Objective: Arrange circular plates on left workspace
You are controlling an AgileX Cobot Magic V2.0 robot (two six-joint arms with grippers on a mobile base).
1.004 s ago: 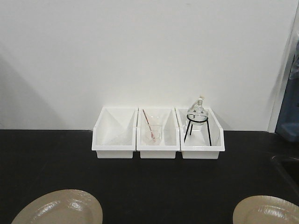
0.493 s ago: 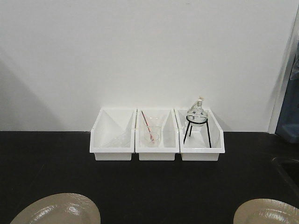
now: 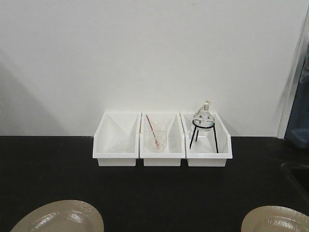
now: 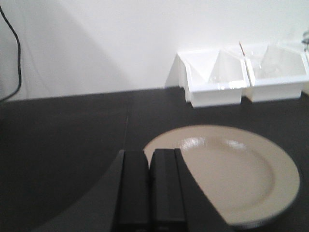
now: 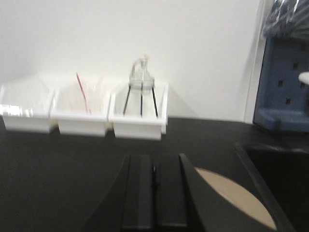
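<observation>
Two tan round plates lie flat on the black benchtop (image 3: 154, 188). One plate (image 3: 60, 218) is at the front left, the other plate (image 3: 276, 220) at the front right; both are cut off by the frame's bottom edge. In the left wrist view my left gripper (image 4: 149, 157) is shut and empty, its tips just over the near left rim of the left plate (image 4: 231, 169). In the right wrist view my right gripper (image 5: 154, 162) is shut and empty, with the right plate (image 5: 236, 198) partly hidden behind it to its right.
Three white bins (image 3: 161, 140) stand in a row against the back wall. The middle one holds a glass beaker with a red rod (image 3: 155, 135), the right one a round flask on a black tripod (image 3: 203, 123). A sunken sink edge (image 3: 297, 169) lies at the far right.
The front view has not shifted: the bins and both plates sit in the same place in the frame as a moment ago. Nothing on the bench moved.
</observation>
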